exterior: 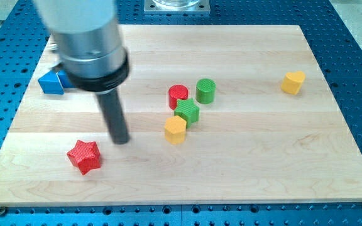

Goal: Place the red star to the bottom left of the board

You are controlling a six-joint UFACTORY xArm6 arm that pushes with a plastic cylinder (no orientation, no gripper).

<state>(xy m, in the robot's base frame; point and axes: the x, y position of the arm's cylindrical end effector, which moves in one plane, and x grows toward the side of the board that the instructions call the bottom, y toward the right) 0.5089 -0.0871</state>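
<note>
Red star flat, ridged, near my tip.

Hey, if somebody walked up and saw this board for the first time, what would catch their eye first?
First the big grey arm at the view's upper left, its dark rod ending at my tip, just up and right of the red star near the board's bottom left. Then the tight cluster mid-board: red cylinder, green cylinder, green star and a yellow block.

The wooden board holds a red star, a blue block, and red, green and yellow blocks.
</note>
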